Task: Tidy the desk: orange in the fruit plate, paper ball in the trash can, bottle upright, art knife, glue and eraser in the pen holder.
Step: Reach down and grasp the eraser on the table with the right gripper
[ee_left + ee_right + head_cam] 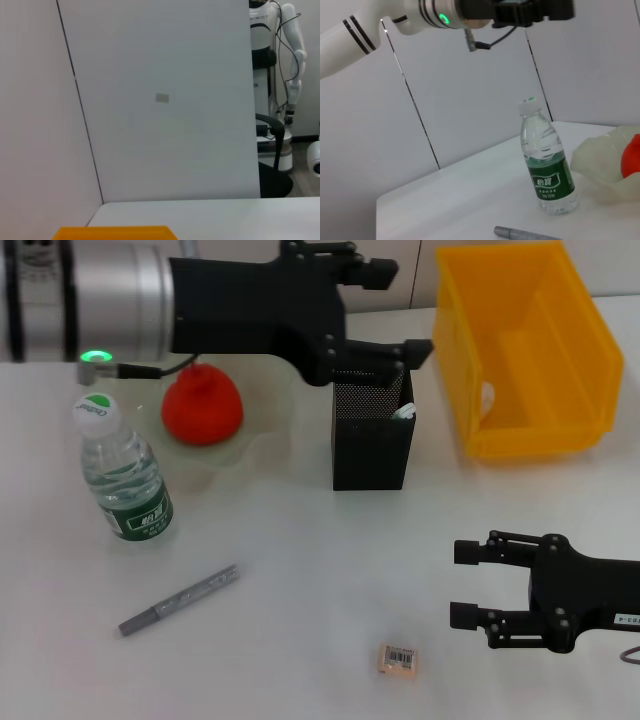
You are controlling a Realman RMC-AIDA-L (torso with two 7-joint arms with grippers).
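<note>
Left gripper (385, 310) hovers well above the pen holder (372, 440), fingers spread, nothing visibly held; something white pokes up inside the holder's rim. Judging by that, a drop-off looks done or nearly so. To do it well: lift straight up, w/o clipping the mesh rim.

Right gripper (462, 584) sits low near the front, fingers apart & empty, eraser (398, 660) close by on the surface (300, 560). Likely next pick; small flat block, so come down square.

Art knife (178, 599): slim grey metal stick, lying flat.
Bottle (125, 477): clear ribbed plastic, upright.
Orange (202, 406): lumpy, in the translucent fruit plate (262, 445).
Trash can (525, 345): smooth yellow plastic, w/ something white inside.
</note>
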